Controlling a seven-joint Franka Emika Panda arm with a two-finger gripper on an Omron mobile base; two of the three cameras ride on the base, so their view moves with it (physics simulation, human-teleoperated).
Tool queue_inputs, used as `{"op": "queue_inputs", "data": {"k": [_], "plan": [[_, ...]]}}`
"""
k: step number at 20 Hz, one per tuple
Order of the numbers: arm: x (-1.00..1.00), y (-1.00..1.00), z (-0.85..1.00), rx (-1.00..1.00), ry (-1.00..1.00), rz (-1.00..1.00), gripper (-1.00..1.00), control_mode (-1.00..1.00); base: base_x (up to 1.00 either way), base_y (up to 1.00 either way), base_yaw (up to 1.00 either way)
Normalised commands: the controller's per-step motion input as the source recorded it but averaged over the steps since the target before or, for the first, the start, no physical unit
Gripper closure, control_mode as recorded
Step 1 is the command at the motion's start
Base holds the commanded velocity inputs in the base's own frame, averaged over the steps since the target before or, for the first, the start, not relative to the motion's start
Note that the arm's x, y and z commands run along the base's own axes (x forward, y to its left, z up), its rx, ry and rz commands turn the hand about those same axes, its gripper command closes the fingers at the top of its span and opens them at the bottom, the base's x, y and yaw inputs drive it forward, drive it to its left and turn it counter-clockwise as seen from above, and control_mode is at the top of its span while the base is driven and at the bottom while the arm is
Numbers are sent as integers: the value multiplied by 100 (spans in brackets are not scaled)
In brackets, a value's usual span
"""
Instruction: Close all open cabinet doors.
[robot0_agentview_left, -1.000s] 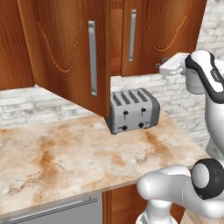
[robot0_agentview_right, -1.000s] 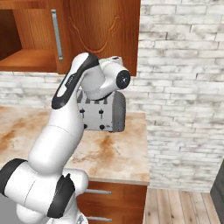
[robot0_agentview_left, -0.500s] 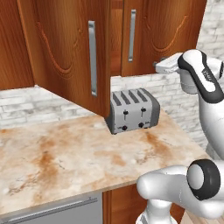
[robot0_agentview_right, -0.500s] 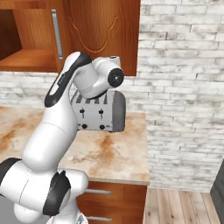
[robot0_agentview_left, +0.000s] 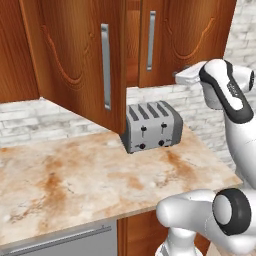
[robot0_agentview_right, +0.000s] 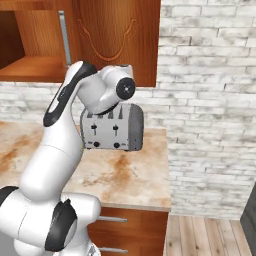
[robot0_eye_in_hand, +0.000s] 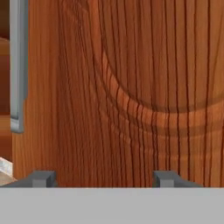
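Two cabinet doors hang over the counter. The left cabinet door (robot0_agentview_left: 75, 60) is swung wide out toward me, its silver bar handle (robot0_agentview_left: 105, 65) facing forward. The right cabinet door (robot0_agentview_left: 187, 40) lies almost flat against the cabinet, with a dark gap beside its handle (robot0_agentview_left: 150, 40). My gripper (robot0_agentview_left: 182, 77) hovers by that door's lower edge. In the hand view the same door's carved panel (robot0_eye_in_hand: 131, 87) is very close, with its handle (robot0_eye_in_hand: 17, 65) at the left. My gripper (robot0_eye_in_hand: 103, 177) is open, with nothing between the fingertips (robot0_eye_in_hand: 41, 177).
A silver toaster (robot0_agentview_left: 150, 125) stands on the marble counter (robot0_agentview_left: 75, 185) under the doors, just below my hand. The open cabinet's shelf (robot0_agentview_right: 35, 67) shows at left. A white brick wall (robot0_agentview_right: 205, 100) runs to the right, and drawer fronts (robot0_agentview_right: 130, 225) sit under the counter.
My hand has edged left and slightly down, closer to the right-hand door. Both doors and the toaster stay where they were.
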Motion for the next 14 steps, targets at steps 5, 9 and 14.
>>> {"op": "queue_inputs", "data": {"k": [5,9,14], "plan": [[-60,36,0,-5,0,8,-100,-100,0,0,0],[-86,34,0,-6,0,10,-100,-100,0,0,0],[-97,26,2,-6,-1,11,-100,-100,0,0,0]]}}
